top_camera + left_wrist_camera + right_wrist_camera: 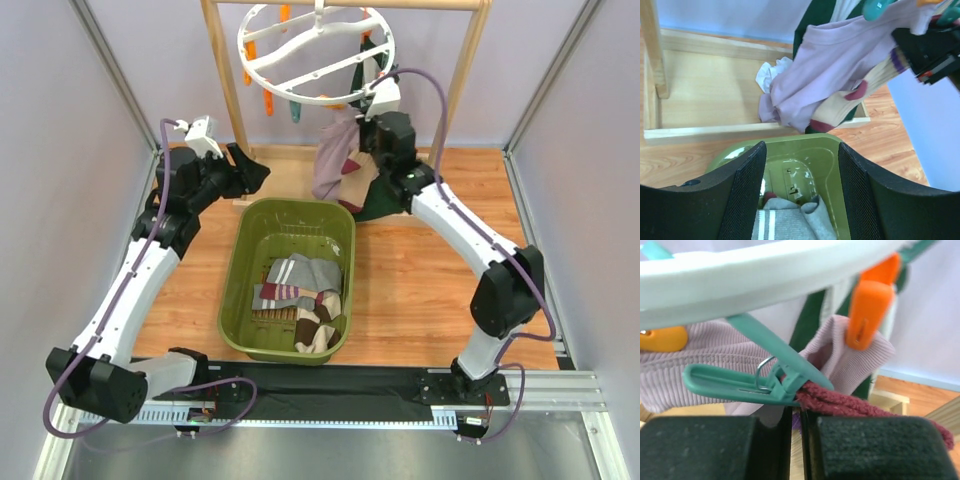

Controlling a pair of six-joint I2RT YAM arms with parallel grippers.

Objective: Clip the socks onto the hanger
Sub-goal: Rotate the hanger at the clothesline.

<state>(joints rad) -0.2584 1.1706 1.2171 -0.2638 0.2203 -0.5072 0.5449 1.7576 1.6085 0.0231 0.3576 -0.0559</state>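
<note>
Right gripper is clenched at the teal clip, left gripper hangs open; maroon sock looks limp and light, so pinch its edge.

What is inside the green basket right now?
Three socks are piled toward its near end: a grey white-striped sock, a maroon-pink striped sock and a brown-and-cream argyle sock. The basket floor shows bare at the far end. Anything beneath the pile is covered.
</note>
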